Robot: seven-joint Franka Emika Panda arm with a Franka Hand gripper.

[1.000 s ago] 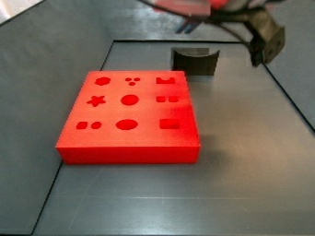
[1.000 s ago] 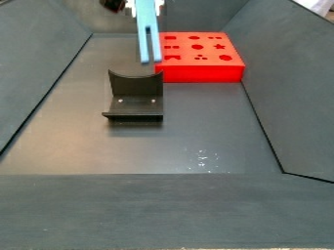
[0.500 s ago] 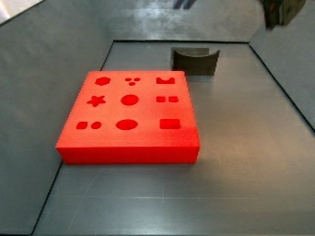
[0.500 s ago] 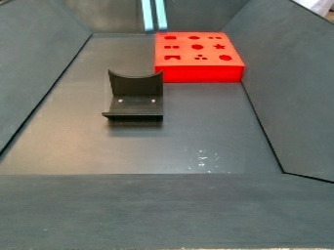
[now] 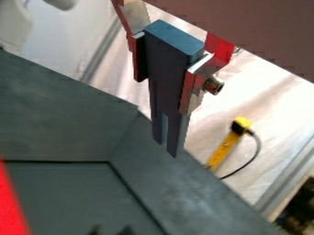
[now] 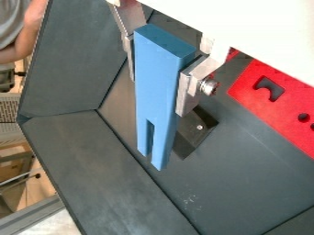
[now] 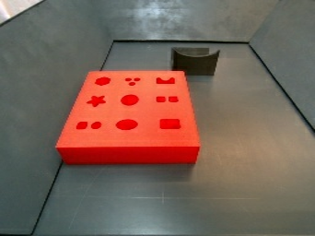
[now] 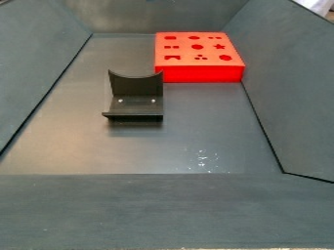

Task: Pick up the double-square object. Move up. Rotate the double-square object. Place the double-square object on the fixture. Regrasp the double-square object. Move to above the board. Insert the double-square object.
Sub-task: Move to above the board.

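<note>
The double-square object (image 5: pixel 164 87) (image 6: pixel 157 96) is a slim blue-grey bar with a slot in its free end. It hangs lengthwise below my gripper (image 5: pixel 166 69) (image 6: pixel 160 66), which is shut on its upper part, and a silver finger (image 5: pixel 197 81) (image 6: pixel 188 90) is pressed against each side. The gripper and the bar are high up and out of both side views. The fixture (image 7: pixel 194 60) (image 8: pixel 133 95) (image 6: pixel 193 134) stands empty on the floor, its notch facing up. The red board (image 7: pixel 129 139) (image 8: pixel 198 70) (image 6: pixel 241 73) lies flat, with nothing in the cut-outs that show.
Sloping dark grey walls (image 8: pixel 46 88) enclose the floor on all sides. Outside the bin, a yellow sensor with a black cable (image 5: pixel 233 142) lies on white sheeting. A person's arm (image 6: pixel 10 23) shows beyond the bin's edge.
The gripper has risen with the blue bar, leaving the top of both side views. The fixture and the board have not moved.
</note>
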